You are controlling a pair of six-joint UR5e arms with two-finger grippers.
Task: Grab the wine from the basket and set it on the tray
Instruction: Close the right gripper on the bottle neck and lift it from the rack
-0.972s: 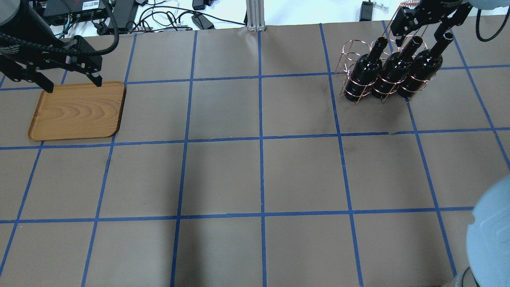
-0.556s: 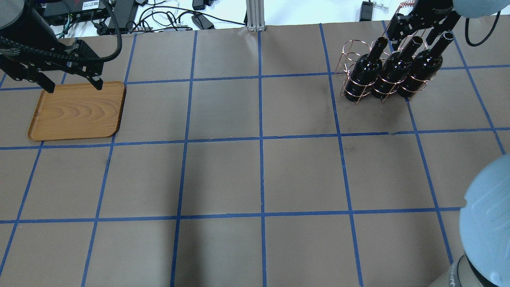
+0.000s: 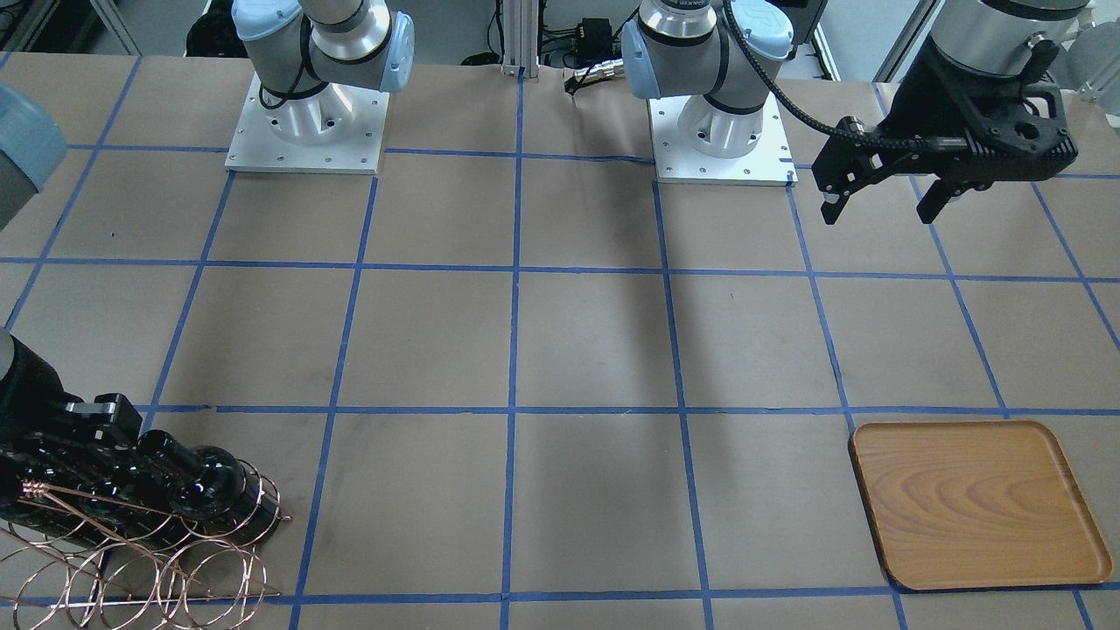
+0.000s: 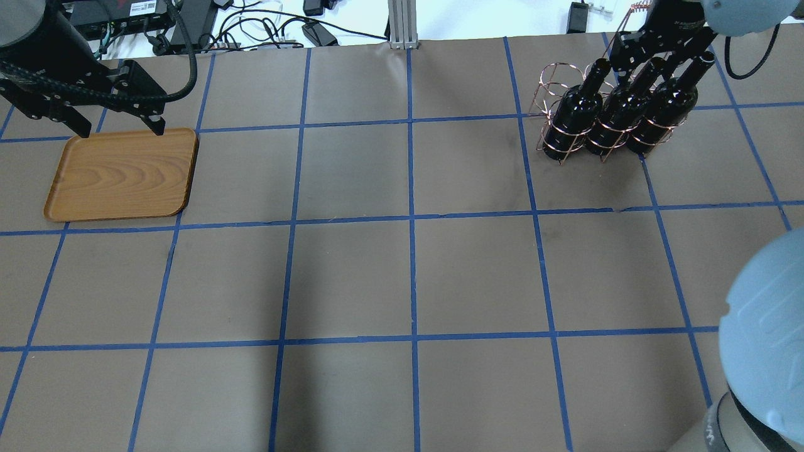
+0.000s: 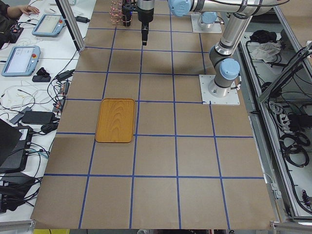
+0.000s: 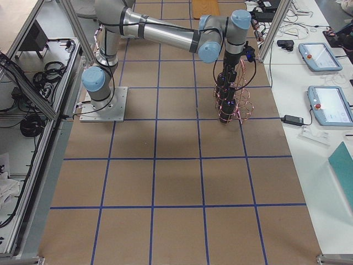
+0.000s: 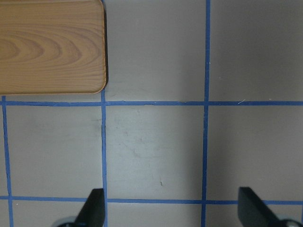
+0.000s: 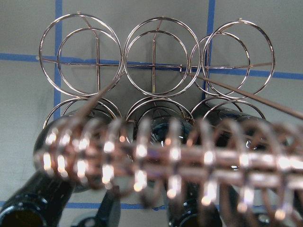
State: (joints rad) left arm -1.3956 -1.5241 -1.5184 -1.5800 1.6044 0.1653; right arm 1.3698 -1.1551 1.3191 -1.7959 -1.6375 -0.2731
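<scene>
Three glossy black wine bottles [image 4: 619, 113] lean in the copper wire basket [image 4: 553, 81] at the far right. My right gripper [image 4: 647, 63] is closing, with its fingers on either side of the basket's handle. In the right wrist view the basket's loops [image 8: 154, 56] and blurred bottle mouths fill the frame. The wooden tray [image 4: 122, 176] lies empty at the far left. My left gripper [image 4: 119, 129] is open and empty high up on the robot's side of the tray. The left wrist view shows the tray's corner [image 7: 47, 47].
Brown paper with a blue tape grid covers the table [image 4: 408, 276]. Cables and power bricks [image 4: 264, 28] lie beyond its far edge. The two arm bases [image 3: 717, 131] stand on the robot's side. My right arm's elbow [image 4: 766, 326] looms at the lower right.
My right gripper has come down closer onto the basket's handle. My left gripper has barely moved. The bottles and tray have not moved.
</scene>
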